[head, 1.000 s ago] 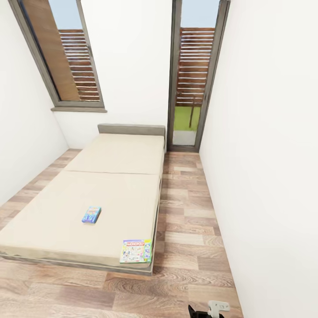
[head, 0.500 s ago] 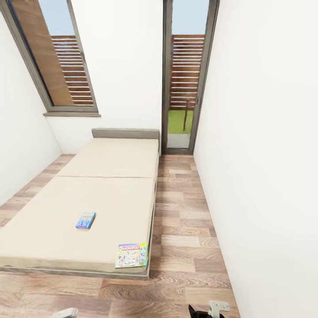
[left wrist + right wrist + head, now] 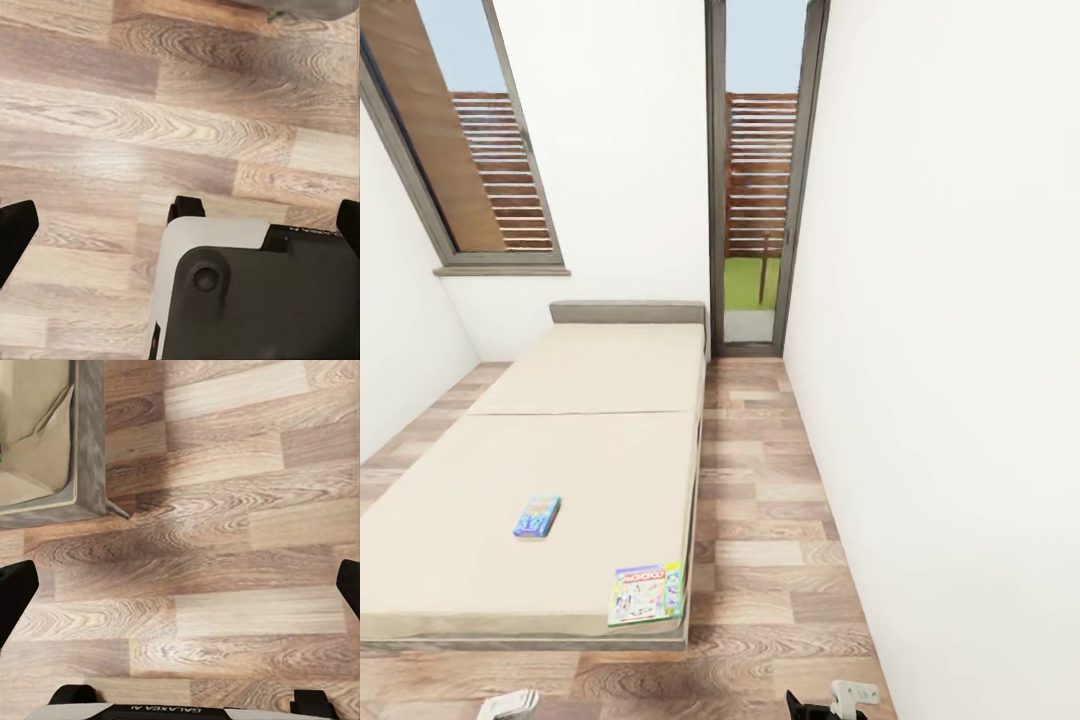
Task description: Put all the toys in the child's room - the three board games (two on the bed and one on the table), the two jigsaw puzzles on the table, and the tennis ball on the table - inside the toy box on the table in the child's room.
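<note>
On bed, near its foot, two board games are lying flat and well apart. Small blue board game is sitting mid-mattress, long axis running roughly toward headboard, tilted slightly right. Larger green-edged board game is resting at mattress corner nearest you, title end pointing toward headboard. Your left gripper and right gripper are both hanging over wood floor, fingers spread wide, holding nothing. Right wrist view is catching bed frame corner.

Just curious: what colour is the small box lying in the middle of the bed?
Blue with colourful cartoon print; the small box shows best in the head view.
</note>
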Robot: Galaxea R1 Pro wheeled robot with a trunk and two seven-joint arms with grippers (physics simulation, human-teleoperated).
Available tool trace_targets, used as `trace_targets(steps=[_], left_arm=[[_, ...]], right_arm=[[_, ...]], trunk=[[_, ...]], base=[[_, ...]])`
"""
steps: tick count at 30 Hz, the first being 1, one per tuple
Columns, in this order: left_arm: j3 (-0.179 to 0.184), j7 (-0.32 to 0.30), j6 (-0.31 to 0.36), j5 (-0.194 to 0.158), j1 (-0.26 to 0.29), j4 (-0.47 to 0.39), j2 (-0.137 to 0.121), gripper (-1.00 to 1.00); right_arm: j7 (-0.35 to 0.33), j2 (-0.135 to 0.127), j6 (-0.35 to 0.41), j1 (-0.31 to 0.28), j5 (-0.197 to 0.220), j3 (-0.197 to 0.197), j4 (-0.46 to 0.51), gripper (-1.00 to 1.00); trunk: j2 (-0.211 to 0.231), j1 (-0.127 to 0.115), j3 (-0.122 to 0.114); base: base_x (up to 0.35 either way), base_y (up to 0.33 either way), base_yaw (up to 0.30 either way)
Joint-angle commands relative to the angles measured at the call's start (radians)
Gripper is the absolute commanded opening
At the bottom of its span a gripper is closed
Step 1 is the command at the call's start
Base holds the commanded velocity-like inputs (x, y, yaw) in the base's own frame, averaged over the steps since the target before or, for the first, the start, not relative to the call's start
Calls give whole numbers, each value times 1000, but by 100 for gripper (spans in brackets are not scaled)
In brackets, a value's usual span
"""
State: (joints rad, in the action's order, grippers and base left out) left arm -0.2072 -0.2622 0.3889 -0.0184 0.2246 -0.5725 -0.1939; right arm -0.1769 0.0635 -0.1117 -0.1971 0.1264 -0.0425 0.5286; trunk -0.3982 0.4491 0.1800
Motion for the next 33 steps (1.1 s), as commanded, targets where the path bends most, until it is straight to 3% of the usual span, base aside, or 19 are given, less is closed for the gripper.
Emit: trace_targets(steps=[1, 15, 33], left_arm=[[-5, -6, -4, -2, 0, 8, 0, 100], [-4, -24, -49, -2, 0, 52, 0, 100], [-3, -26, -51, -4, 0, 54, 0, 100]], right_arm=[[-9, 1, -2, -1, 11, -4, -1, 100], [-9, 1, -2, -1, 13, -12, -1, 100], [-9, 0, -1, -1, 14, -14, -1, 100]], trunk=[[-2, 1, 0], [-2, 1, -21], [-2, 1, -24]], base=[[190, 108, -124], [45, 38, -125], [-60, 99, -14]])
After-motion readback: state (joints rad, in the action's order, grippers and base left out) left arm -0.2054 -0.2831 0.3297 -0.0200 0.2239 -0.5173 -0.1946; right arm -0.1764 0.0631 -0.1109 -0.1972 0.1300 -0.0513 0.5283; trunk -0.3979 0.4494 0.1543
